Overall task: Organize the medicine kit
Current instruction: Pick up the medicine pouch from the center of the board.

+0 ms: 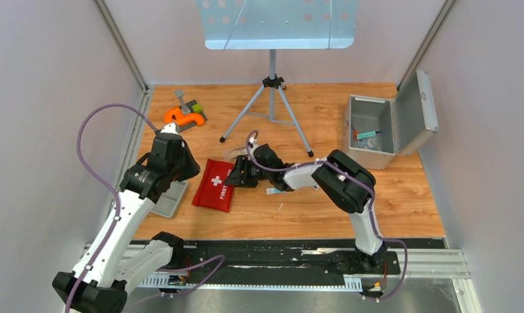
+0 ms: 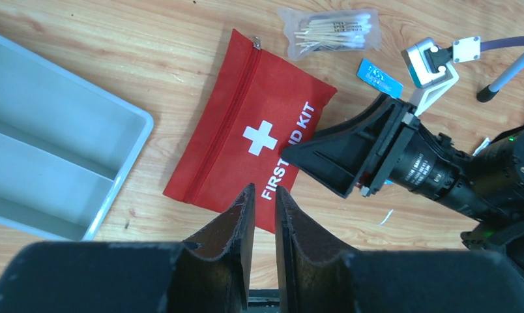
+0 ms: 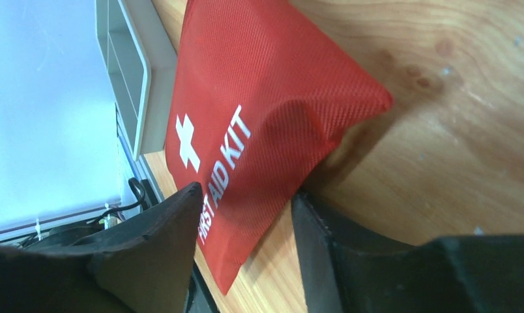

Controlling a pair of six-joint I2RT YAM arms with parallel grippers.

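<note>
Cloth of the red pouch (image 3: 259,111) sits between my right jaws, half open around its edge; I cannot tell if they squeeze it. My left jaws, open just a crack, hold nothing. The metal case (image 1: 365,155) stands open, far right on the table (image 1: 403,195).

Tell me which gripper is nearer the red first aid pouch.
Right. The right gripper has its fingers either side of one end of the pouch; the left gripper hovers above the opposite end, beside the grey tray.
</note>
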